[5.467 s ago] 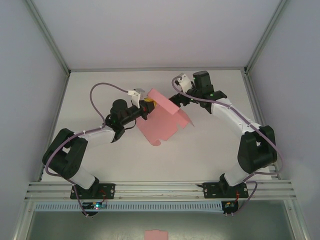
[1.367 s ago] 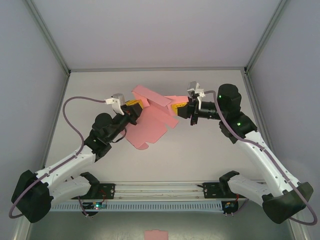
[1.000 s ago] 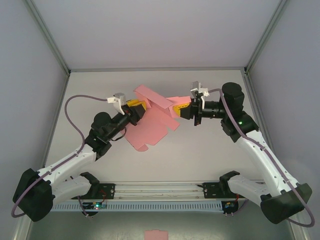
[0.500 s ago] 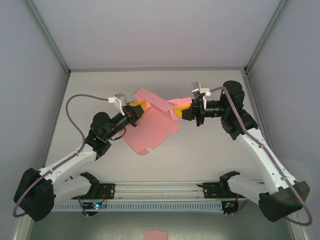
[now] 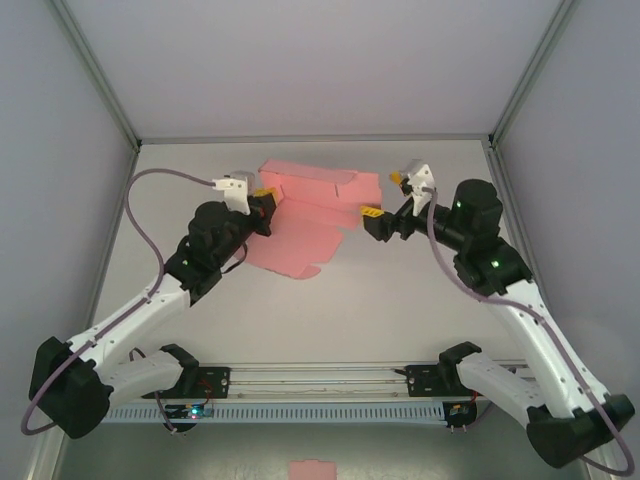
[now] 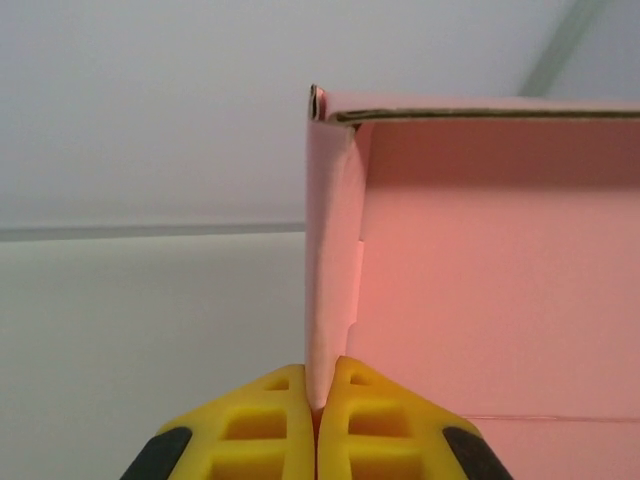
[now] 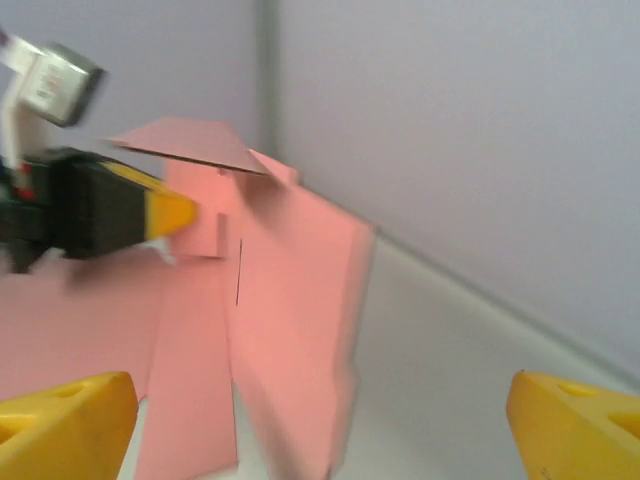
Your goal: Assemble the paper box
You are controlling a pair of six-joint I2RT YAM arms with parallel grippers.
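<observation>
**Colleague:** Where does the paper box sit against your tools?

**Me:** From overhead I see the paper box (image 5: 312, 212) at the far middle of the white surface (image 5: 430, 310), between my two arms. My left tool (image 5: 263, 208) is at its left end, and my right tool (image 5: 385, 196) is just beside its right end.

**Colleague:** Is either one gripping?

**Me:** On the left wrist camera, my left tool (image 6: 318, 410) has its yellow fingers (image 6: 270, 420) pressed together on a thin upright side wall of the paper box (image 6: 480, 270), pinching its lower edge. My right tool (image 7: 320, 425) is spread wide, and the paper box (image 7: 290, 290) stands ahead of the gap. I cannot tell whether a finger touches the card.

**Colleague:** How does it look?

**Me:** It is plain pink card, half folded. A long back wall is raised with its top edge folded over and meets the pinched end wall at a corner. A wide flat panel reaches toward me. The right wrist view is blurred, but I make out a thin slit in one panel.
</observation>
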